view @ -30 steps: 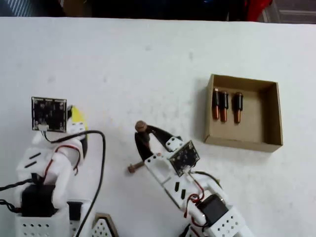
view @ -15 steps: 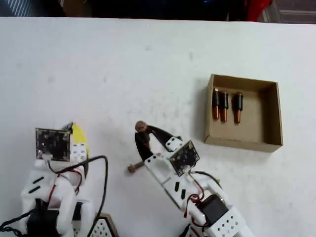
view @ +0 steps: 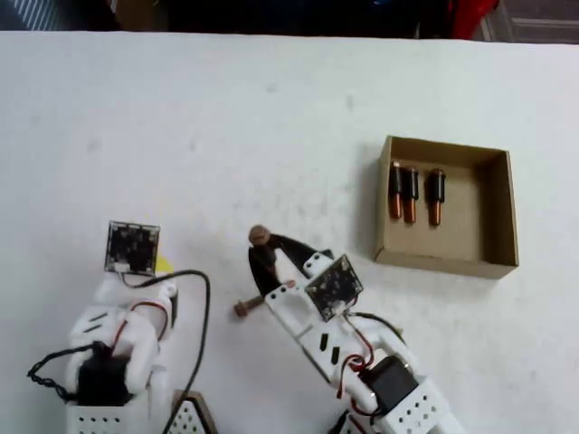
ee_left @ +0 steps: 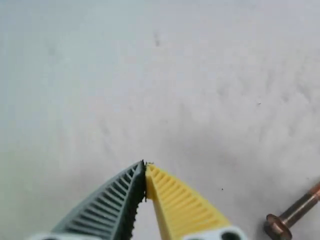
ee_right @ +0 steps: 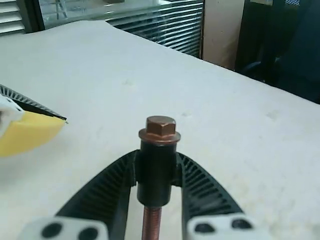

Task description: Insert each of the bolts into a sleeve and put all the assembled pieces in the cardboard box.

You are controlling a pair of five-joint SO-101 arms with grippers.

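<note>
Bolts show at three spots. Nearest the arm bases, a loose bolt (view: 248,306) lies flat on the white table (view: 226,117), between the two arms and just beside the right arm's white body. The left gripper (ee_left: 145,172) points down at the table to the left of it. Its grey and yellow fingers are pressed together at the tips with nothing between them. In its wrist view the loose bolt's head and shank lie apart from the fingers.

Just beyond the loose bolt, the right gripper (ee_right: 156,162) has its two black fingers closed narrowly around a black sleeve (ee_right: 154,182). A second bolt (ee_right: 159,130) sits through that sleeve. Its copper hexagonal head rests on the sleeve's far end, and its threaded shank sticks out of the near end.

Farther off to the right, well apart from both grippers, the cardboard box (view: 443,260) stands open on the table. Three assembled pieces (view: 411,193) lie side by side inside it near its left wall, each a copper bolt in a black sleeve.
</note>
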